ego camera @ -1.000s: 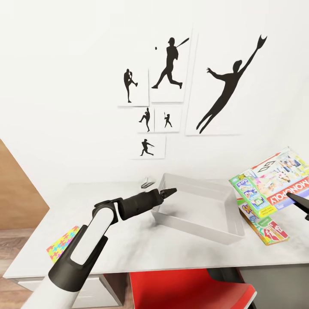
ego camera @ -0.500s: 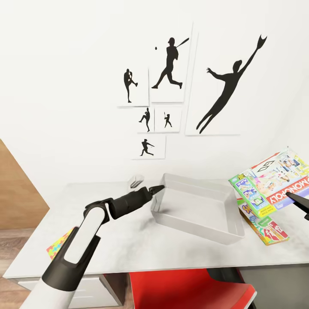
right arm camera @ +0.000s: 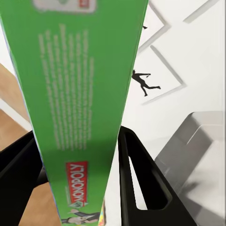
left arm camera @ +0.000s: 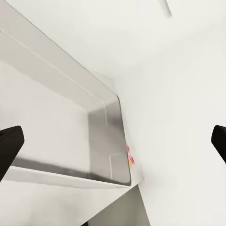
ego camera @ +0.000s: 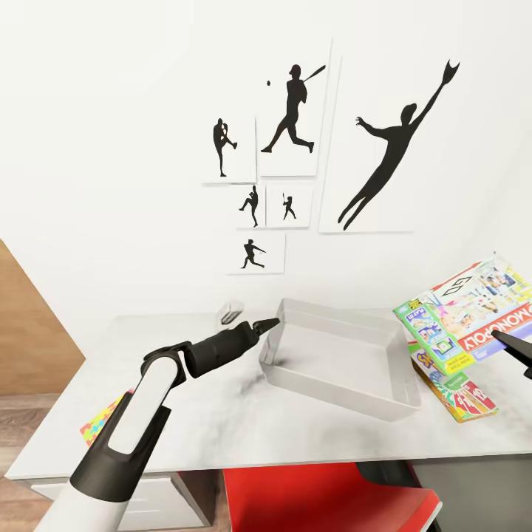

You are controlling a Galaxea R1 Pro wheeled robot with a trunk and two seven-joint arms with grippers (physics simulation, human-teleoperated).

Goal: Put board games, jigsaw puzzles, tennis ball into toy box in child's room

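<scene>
The light grey toy box (ego camera: pixel 340 358) stands empty on the table (ego camera: pixel 222 421). My left gripper (ego camera: pixel 250 319) hangs open just off the box's left corner; its wrist view looks along the box's wall (left arm camera: pixel 101 141) between wide-spread fingertips (left arm camera: pixel 9 146). At the right, the green-edged board game (ego camera: pixel 473 310) is held tilted above the table, with my right gripper (ego camera: pixel 516 346) shut on its edge (right arm camera: pixel 80 94). A yellow-orange board game (ego camera: pixel 452 386) lies flat beneath it, right of the box. A jigsaw puzzle (ego camera: pixel 100 427) lies near the table's left front corner, partly hidden by my left arm.
A red chair (ego camera: pixel 325 495) is tucked under the table's front edge. Baseball-player silhouette pictures (ego camera: pixel 295 125) hang on the white wall behind. A wooden panel (ego camera: pixel 29 325) stands at the far left. The toy box (right arm camera: pixel 202 141) also shows beyond the held game.
My left gripper has drawn back to the left, from over the toy box's near-left rim to just outside its corner. The right gripper and its board game have stayed put.
</scene>
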